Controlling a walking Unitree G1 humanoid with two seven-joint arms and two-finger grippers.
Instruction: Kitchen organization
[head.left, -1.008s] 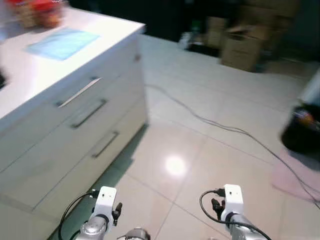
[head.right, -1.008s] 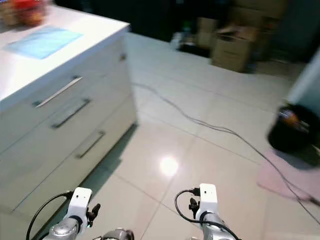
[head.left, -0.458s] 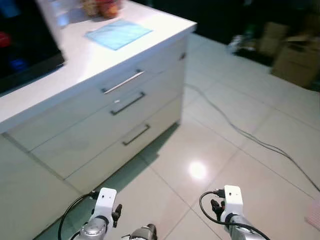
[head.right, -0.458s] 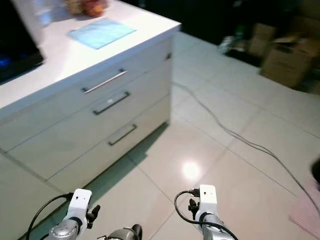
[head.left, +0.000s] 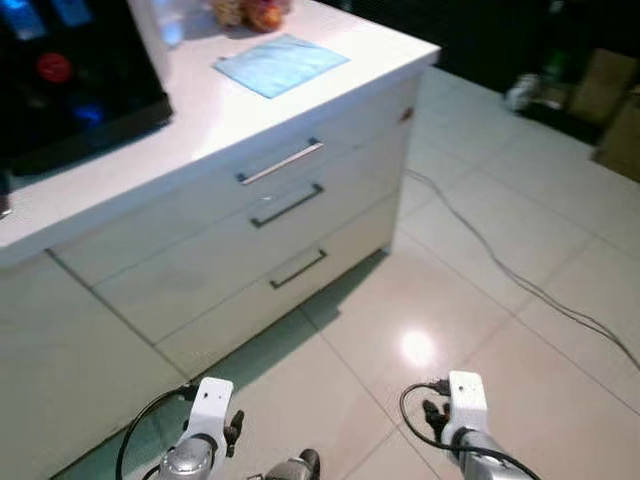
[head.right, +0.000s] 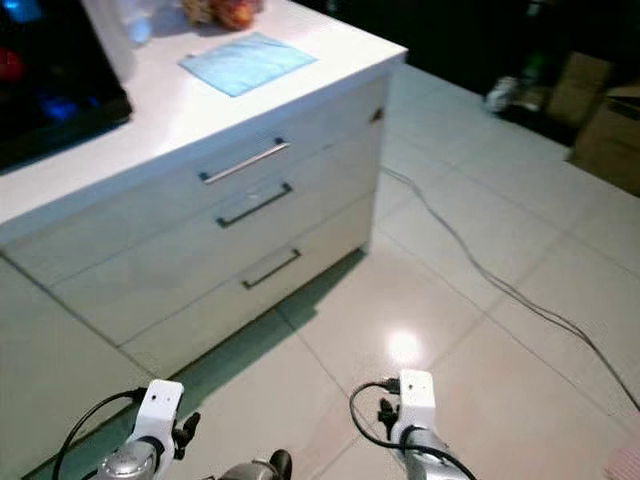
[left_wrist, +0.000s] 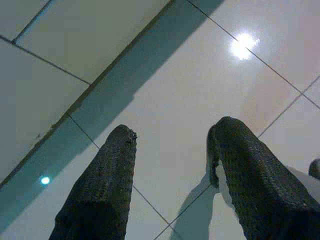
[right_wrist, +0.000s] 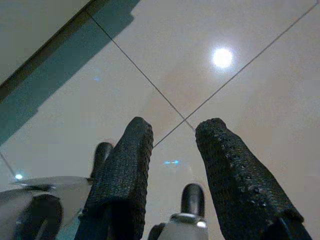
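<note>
A white kitchen counter (head.left: 230, 110) with three handled drawers (head.left: 285, 205) stands ahead on my left. On its top lie a light blue cloth (head.left: 280, 65) and some blurred red and yellow items (head.left: 250, 12) at the far end. A black appliance (head.left: 60, 90) sits on the counter's near part. Both arms hang low over the tiled floor. My left gripper (left_wrist: 170, 137) is open with nothing between its fingers. My right gripper (right_wrist: 172, 130) is open too, holding nothing.
A dark cable (head.left: 510, 275) runs across the glossy tiled floor (head.left: 470, 300) to my right. Cardboard boxes (head.left: 610, 95) stand in the dark far right corner. A ceiling light reflects on the tiles (head.left: 416, 347).
The camera has swung left: the counter has slid toward the middle of the view and the black appliance has come in. Both arms hang as before.
</note>
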